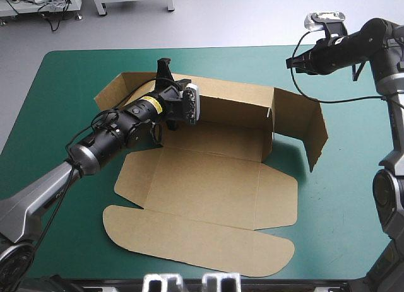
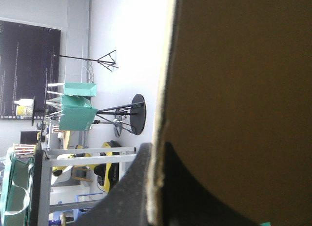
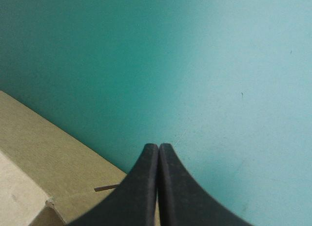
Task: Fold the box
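we've got the box (image 1: 208, 185) on the teal-green cover (image 1: 341, 210), back wall up. left gripper (image 1: 164, 70) clamped on that wall; right gripper (image 1: 293, 63) pressed together, off past the box's far right corner.

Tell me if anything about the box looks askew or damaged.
No damage shows. The box is half-formed: its back wall stands, held by the left gripper, while the right end flap splays outward, untucked.

Brown box (image 1: 208, 197) mid-table: base and lid flat, rear wall and right flap raised.
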